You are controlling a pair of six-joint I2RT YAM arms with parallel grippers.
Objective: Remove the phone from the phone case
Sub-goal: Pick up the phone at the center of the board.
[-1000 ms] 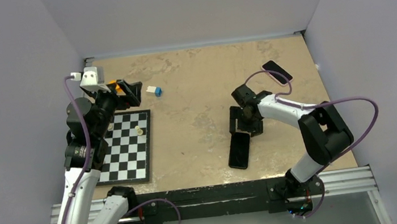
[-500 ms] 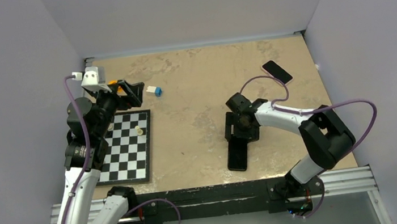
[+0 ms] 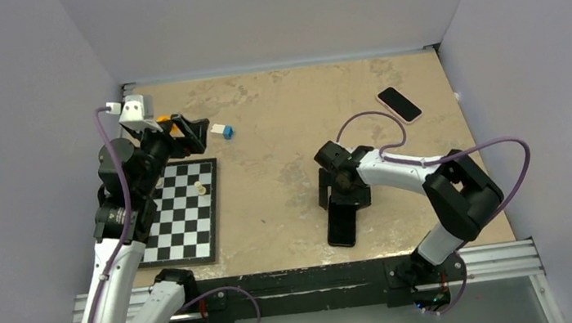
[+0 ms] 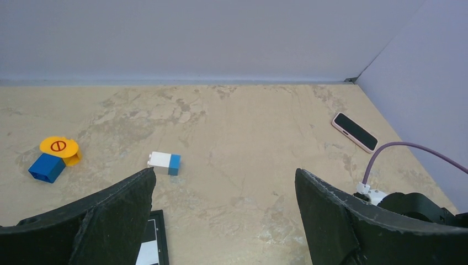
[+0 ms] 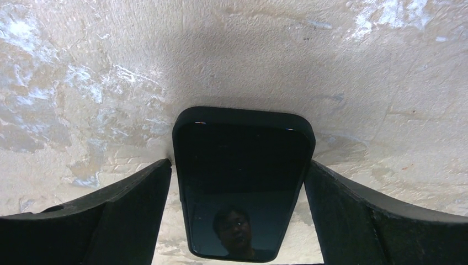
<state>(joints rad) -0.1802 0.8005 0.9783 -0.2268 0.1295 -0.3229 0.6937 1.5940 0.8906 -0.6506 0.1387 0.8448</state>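
A black phone [image 3: 343, 227] lies flat, screen up, near the table's front middle. A dark rim surrounds its glass [image 5: 243, 182]; I cannot tell whether that rim is the phone case. My right gripper [image 3: 344, 195] hangs low over the phone's far end. It is open, with one finger on each side of the phone's long edges [image 5: 237, 165] and a small gap on both sides. A second phone in a pink case [image 3: 399, 104] lies at the far right, also visible in the left wrist view [image 4: 355, 131]. My left gripper [image 3: 193, 134] is open and raised above the far left [image 4: 225, 172], holding nothing.
A chessboard [image 3: 186, 211] with a pale piece [image 3: 200, 188] lies at the left. A white-and-blue block [image 4: 164, 163] sits beyond it. An orange disc [image 4: 59, 148] and a blue block [image 4: 47, 167] are further left. Grey walls enclose three sides.
My right gripper has swung left and nearer along the black phone, and its jaws have spread wider. The phone has shifted slightly toward the front edge. The left arm has barely moved.
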